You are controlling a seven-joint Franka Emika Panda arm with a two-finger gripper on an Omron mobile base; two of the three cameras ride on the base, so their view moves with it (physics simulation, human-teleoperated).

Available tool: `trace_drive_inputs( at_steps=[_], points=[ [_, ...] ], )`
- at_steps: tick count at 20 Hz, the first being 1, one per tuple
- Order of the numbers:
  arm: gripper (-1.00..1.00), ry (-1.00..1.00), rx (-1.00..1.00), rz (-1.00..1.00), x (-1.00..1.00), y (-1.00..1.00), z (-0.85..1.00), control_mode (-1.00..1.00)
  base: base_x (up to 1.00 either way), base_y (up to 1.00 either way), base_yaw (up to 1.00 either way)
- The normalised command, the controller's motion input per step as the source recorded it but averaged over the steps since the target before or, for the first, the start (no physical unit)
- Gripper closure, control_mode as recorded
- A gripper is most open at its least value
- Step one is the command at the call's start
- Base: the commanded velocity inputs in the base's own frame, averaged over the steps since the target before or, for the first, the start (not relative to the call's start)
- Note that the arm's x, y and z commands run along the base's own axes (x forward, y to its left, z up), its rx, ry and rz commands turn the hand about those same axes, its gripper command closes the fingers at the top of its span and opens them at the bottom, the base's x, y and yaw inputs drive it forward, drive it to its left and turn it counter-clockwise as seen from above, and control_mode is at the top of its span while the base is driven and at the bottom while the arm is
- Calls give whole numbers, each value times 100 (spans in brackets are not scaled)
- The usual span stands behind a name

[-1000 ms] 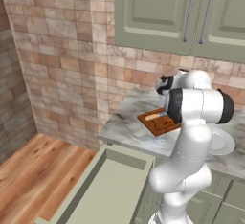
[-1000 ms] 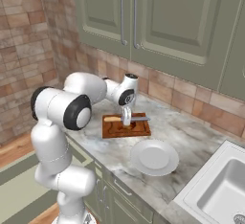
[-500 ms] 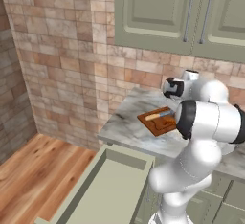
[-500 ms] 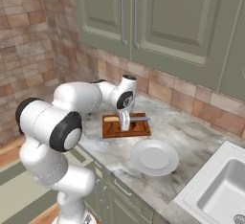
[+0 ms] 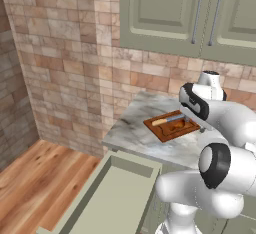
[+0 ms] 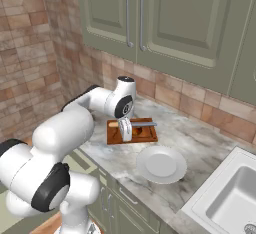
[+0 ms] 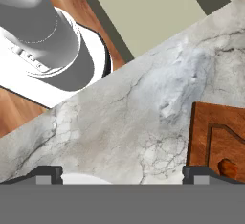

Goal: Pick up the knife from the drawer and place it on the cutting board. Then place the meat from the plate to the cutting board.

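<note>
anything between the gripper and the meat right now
Nothing visible does. The open gripper hangs over bare counter beside the cutting board, and the meat already lies on that board, close beside one fingertip.

Grey marble counter [image 6: 200,153], white sink [image 6: 235,198] at right, brick backsplash [image 5: 75,78] behind.

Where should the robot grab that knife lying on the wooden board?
Probably by the tan handle of the knife, coming straight down from above. It lies flat on the cutting board, so nothing can slip under it, and the handle looks thicker than the thin blade. The fingers should close across the handle's narrow width.
</note>
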Motion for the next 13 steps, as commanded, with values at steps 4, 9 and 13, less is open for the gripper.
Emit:
trace_drive_inputs(
  at_steps=[4, 9, 13],
  points=[
    [-100, 0, -7, 11, -66, 9, 56, -100, 0, 0, 0],
    [-100, 0, -4, 10, -76, 9, 27, -100, 0, 0, 0],
    [-100, -1, -4, 10, -53, 39, 7, -100, 0, 0, 0]
  ],
)
